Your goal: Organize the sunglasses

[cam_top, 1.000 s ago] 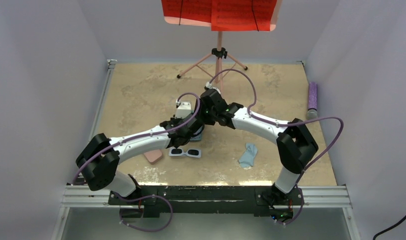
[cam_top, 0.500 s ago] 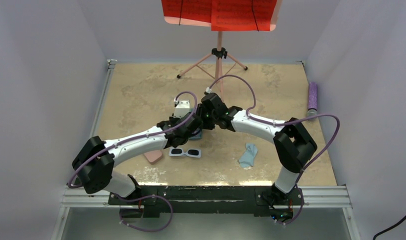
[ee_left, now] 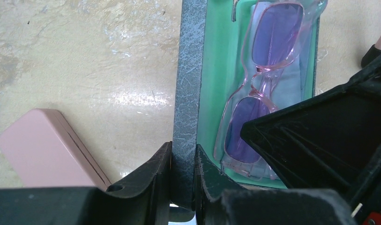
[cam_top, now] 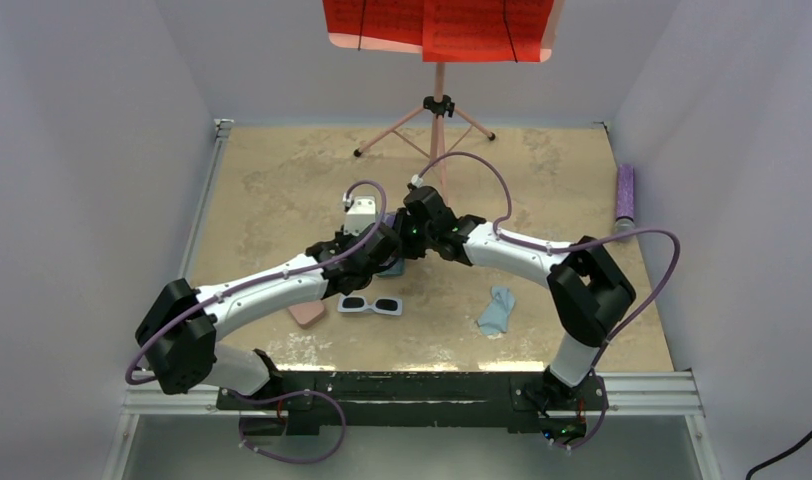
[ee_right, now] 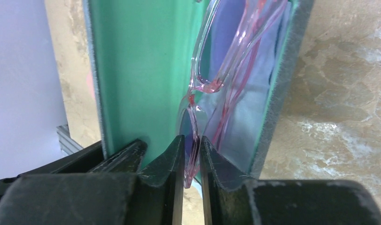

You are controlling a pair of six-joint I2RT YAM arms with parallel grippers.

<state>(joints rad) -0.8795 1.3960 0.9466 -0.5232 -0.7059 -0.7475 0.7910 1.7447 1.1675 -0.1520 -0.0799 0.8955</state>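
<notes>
The grey-blue case lies open, showing its green lining. My left gripper is shut on the case's grey side wall. The pink-purple sunglasses rest inside the case on a light blue cloth. My right gripper is shut on the near end of that pink pair. From above, both grippers meet over the case at mid-table, the left gripper beside the right gripper. The white sunglasses lie on the table just in front of them, untouched.
A pink case lies left of the white pair, under the left forearm. A crumpled blue cloth sits to the right. A purple roll lies by the right wall. A pink music stand occupies the back centre.
My right gripper has closed onto the pink sunglasses in the case after shifting slightly nearer. The left arm's elbow has swung a little left, its grip on the case unchanged.
</notes>
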